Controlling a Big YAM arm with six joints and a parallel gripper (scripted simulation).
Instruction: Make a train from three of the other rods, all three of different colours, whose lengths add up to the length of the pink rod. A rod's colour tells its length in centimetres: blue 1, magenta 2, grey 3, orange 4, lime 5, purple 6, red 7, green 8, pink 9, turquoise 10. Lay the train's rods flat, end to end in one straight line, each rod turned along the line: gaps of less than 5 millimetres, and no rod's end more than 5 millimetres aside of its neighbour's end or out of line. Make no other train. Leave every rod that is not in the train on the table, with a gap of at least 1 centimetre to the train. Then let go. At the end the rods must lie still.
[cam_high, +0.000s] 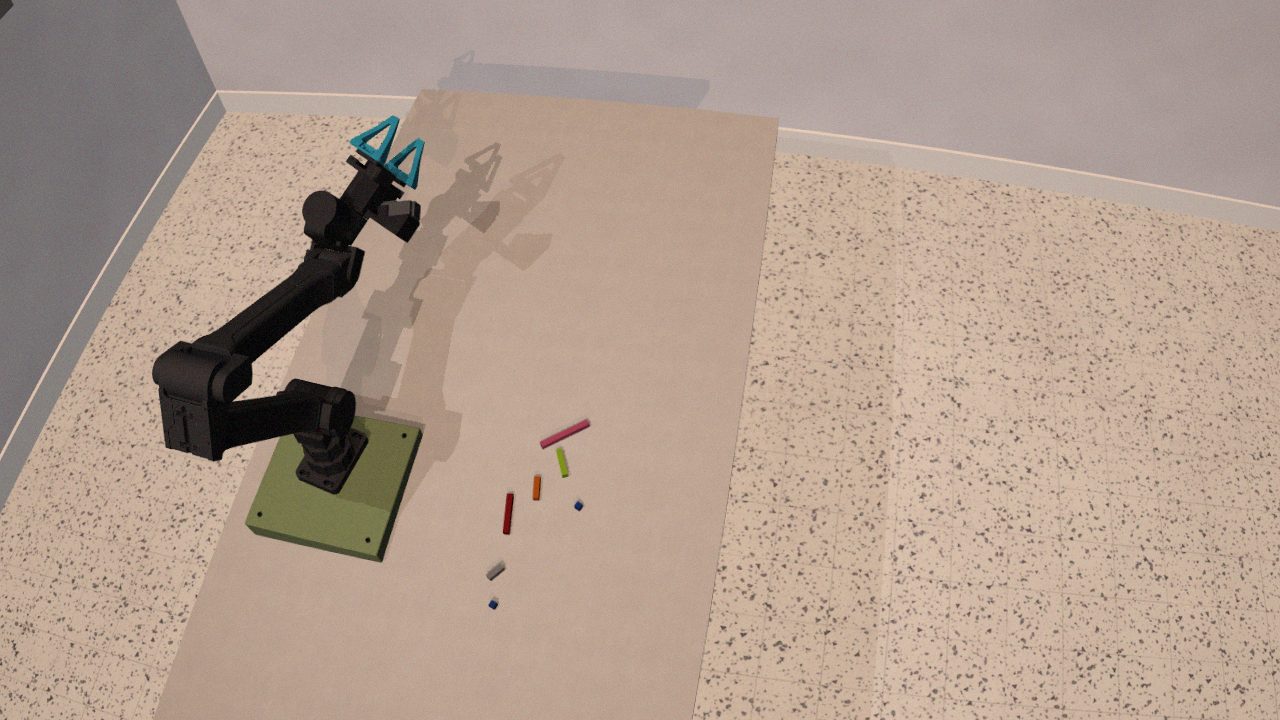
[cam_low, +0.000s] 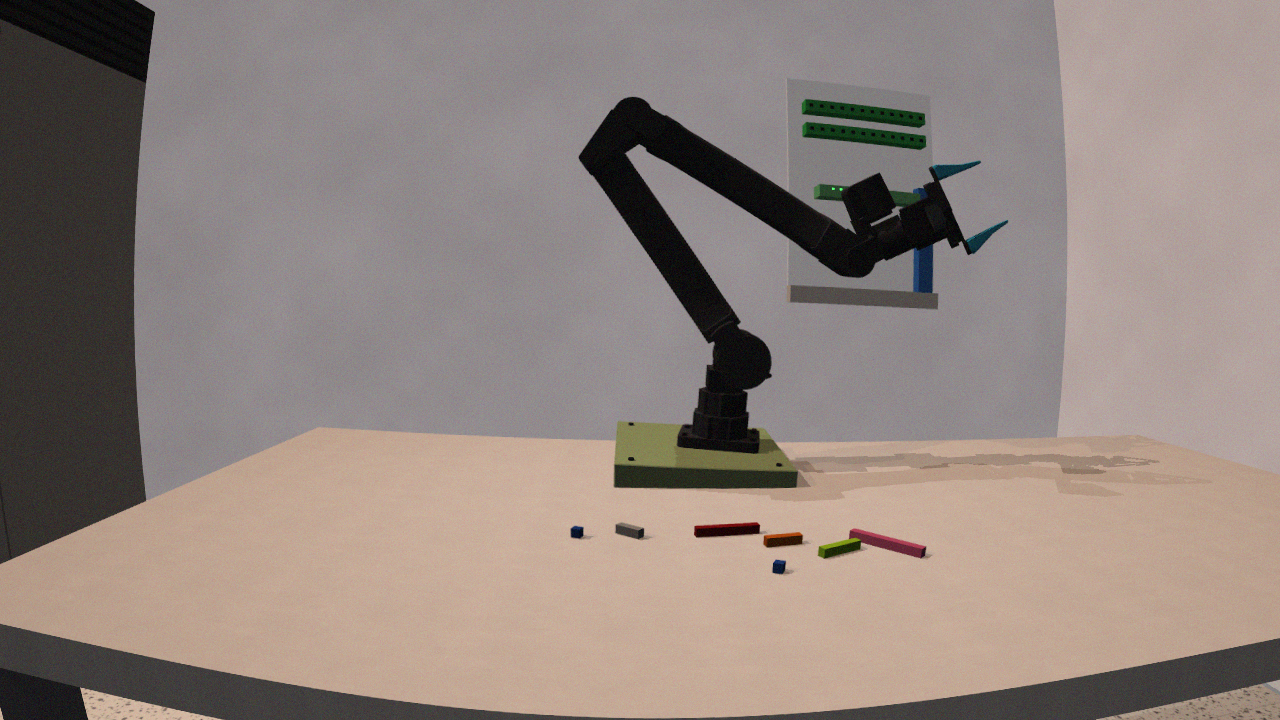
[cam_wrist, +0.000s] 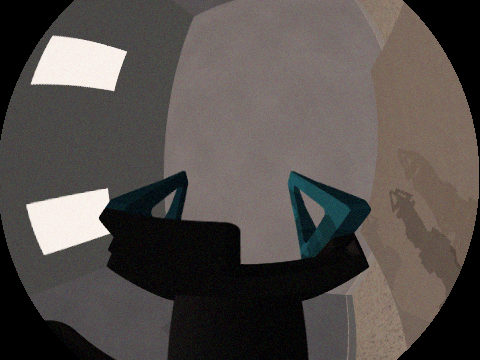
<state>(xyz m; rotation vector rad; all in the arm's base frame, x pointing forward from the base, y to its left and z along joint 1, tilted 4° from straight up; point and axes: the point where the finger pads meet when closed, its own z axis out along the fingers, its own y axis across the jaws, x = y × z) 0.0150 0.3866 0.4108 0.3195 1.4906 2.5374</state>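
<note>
The rods lie flat in a loose group on the table, in front of the arm's base. The pink rod (cam_high: 564, 433) (cam_low: 887, 542) is at one end of the group. Beside it lie a lime rod (cam_high: 562, 462) (cam_low: 838, 548), an orange rod (cam_high: 536, 487) (cam_low: 782, 539) and a red rod (cam_high: 508, 513) (cam_low: 725, 529). A blue cube (cam_high: 579, 505) (cam_low: 778, 565) sits apart from them. A grey rod (cam_high: 495, 569) (cam_low: 629, 530) and a second blue cube (cam_high: 493, 603) (cam_low: 577, 531) lie at the other end. No rods touch. My gripper (cam_high: 393, 147) (cam_low: 971, 201) (cam_wrist: 238, 176) is open and empty, held high and far from the rods.
The arm stands on a green base plate (cam_high: 338, 488) (cam_low: 702, 465) near the table's edge. A board with green and blue bars (cam_low: 861, 192) hangs on the wall behind the arm. The wrist view shows the gripper's fingers, walls, floor and part of the table.
</note>
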